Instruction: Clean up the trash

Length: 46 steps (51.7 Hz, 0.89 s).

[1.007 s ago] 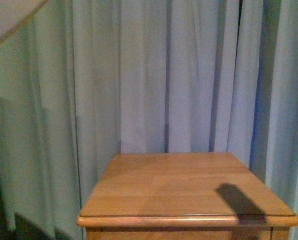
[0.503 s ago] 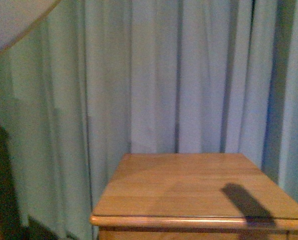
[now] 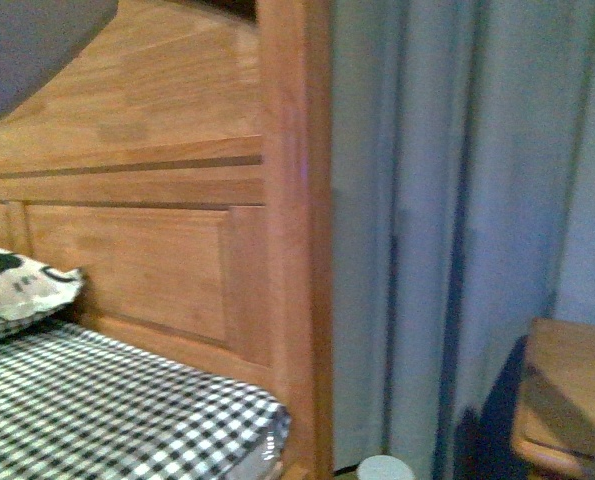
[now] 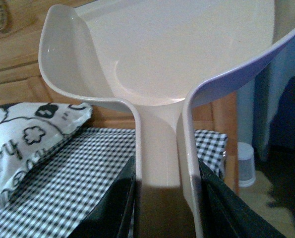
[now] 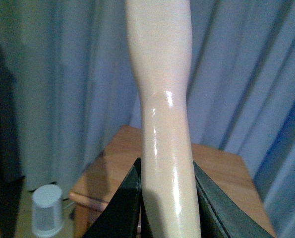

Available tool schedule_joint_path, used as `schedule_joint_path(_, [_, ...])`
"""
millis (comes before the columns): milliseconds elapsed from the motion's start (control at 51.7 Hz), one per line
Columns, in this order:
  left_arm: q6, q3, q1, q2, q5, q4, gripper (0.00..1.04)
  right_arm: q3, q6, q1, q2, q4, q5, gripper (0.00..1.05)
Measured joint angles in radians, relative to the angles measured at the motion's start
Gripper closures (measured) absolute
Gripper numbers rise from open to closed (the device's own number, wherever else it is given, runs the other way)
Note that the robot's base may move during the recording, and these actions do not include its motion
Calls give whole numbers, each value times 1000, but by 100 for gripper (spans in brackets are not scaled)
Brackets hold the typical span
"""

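Trash is nowhere in view: no wad of paper shows on the checked sheet (image 3: 107, 400), beside the patterned pillow (image 4: 33, 134), or on the strip of floor by the curtain (image 3: 457, 200). It has yet to be found.

Both claws are occupied. The left claw (image 4: 164, 201) is clamped around the stem of the dustpan (image 4: 157, 64), holding the pan's mouth up in front of the wooden headboard (image 3: 157, 200). The right claw (image 5: 166, 198) is closed on a glossy cream handle (image 5: 162, 99), probably a brush, though its working end is out of the picture. Beyond it stand the nightstand (image 5: 211, 168) and a small white canister (image 5: 47, 208) on the floor.

Crumpled paper should be very light, soft and springy, so it will likely skid or roll at a touch and will not resist. With both claws full, pinching it is not an option. The safer course is to set the pan's lip flat just beside the wad and nudge it in gently, since a hard flick could send it off the edge.
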Motion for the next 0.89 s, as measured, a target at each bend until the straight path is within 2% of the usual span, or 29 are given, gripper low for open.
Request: schedule_joint_path(891, [0,-1,0,1,0,2,76,-3,0,0,0,0,2,83])
